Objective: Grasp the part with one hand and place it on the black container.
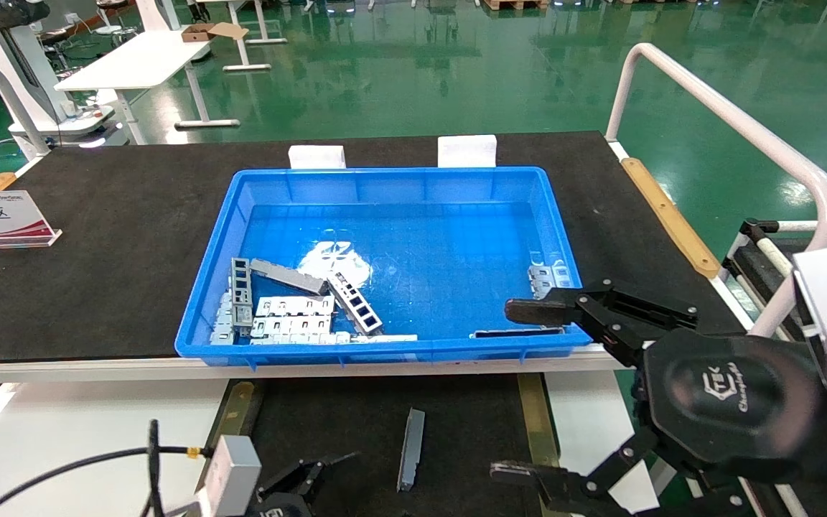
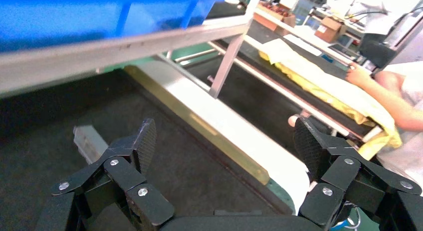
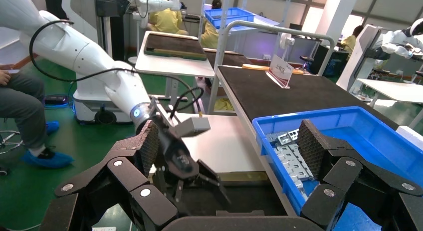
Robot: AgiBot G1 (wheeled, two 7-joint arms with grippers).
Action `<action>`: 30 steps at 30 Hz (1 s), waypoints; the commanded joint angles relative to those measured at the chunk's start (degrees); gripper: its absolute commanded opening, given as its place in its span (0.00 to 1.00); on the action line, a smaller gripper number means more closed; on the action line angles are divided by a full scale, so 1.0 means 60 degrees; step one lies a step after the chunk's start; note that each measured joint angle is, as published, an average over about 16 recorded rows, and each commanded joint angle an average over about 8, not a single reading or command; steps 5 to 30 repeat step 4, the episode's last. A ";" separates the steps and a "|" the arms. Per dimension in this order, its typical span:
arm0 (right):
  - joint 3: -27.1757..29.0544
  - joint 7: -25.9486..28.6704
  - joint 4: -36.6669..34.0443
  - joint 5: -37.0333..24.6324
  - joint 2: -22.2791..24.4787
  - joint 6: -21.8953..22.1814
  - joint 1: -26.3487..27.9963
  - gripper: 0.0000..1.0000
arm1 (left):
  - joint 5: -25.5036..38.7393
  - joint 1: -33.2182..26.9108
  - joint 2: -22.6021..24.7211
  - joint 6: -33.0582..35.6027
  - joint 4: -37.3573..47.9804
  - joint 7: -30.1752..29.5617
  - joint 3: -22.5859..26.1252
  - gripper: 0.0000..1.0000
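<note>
The grey part point(image 1: 410, 449) lies flat, lengthwise, on the matte black container point(image 1: 356, 416).

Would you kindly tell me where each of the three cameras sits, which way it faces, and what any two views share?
Head view: from the robot's head, looking forward and down at the blue plastic bin, the wide matte black container bearing the narrow silver-grey metal part; both grippers show.
Left wrist view: behind the open left gripper, low over the container.
Right wrist view: behind the open right gripper, facing across the bin towards the left arm.
Shared: bin in all; part in head and left wrist.
</note>
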 commanded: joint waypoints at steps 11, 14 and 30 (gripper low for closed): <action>-0.0001 -0.0001 0.0000 0.0001 0.0000 0.0000 0.0000 1.00 | -0.0140 -0.0114 -0.0271 0.0434 -0.0034 -0.0057 -0.0118 1.00; -0.0001 -0.0001 0.0000 0.0001 0.0000 0.0000 0.0000 1.00 | -0.0140 -0.0114 -0.0271 0.0434 -0.0034 -0.0057 -0.0118 1.00; -0.0001 -0.0001 0.0000 0.0001 0.0000 0.0000 0.0000 1.00 | -0.0140 -0.0114 -0.0271 0.0434 -0.0034 -0.0057 -0.0118 1.00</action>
